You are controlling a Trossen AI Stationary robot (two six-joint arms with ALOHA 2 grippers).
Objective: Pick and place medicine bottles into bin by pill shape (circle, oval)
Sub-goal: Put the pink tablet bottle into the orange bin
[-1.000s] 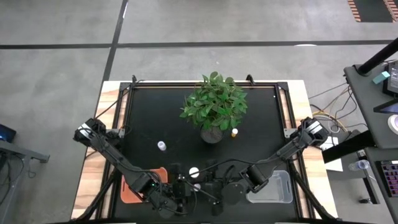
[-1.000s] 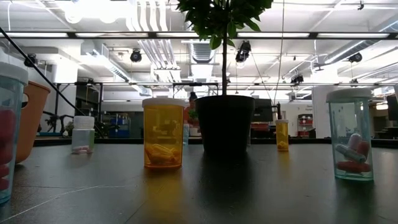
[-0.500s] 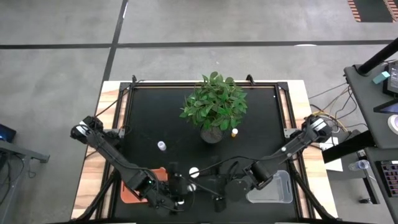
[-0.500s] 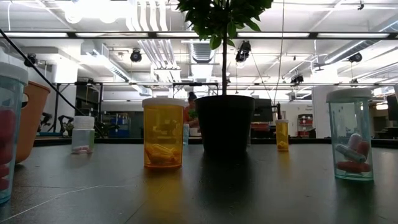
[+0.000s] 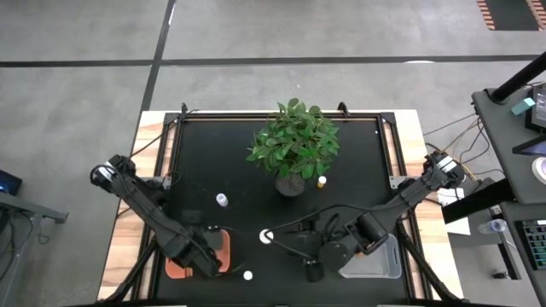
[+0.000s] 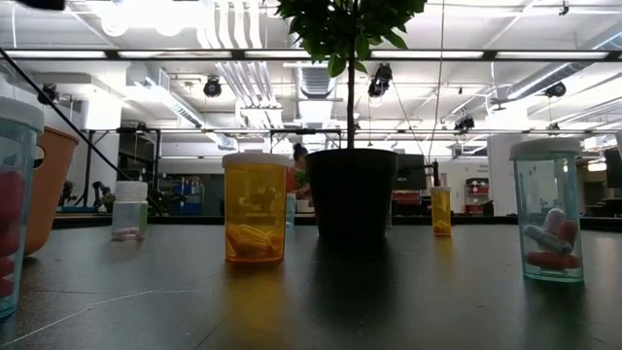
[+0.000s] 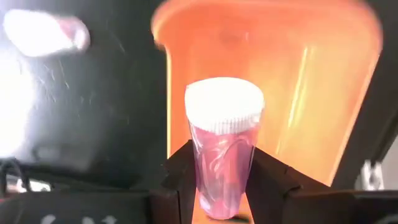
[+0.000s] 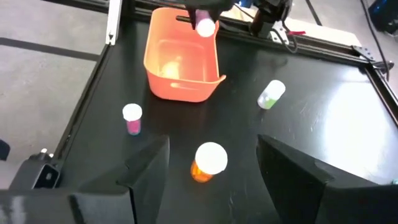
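over the orange bin (image 7: 311,81) at near left, the left gripper (image 7: 221,177) clamps a pink bottle (image 7: 222,149); right gripper (image 8: 211,171) gapes wide above an orange bottle (image 8: 208,160).

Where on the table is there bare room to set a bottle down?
Bare mat lies behind the potted plant and along the left side beyond the small white bottle. The near edge is crowded between the orange bin and clear bin.
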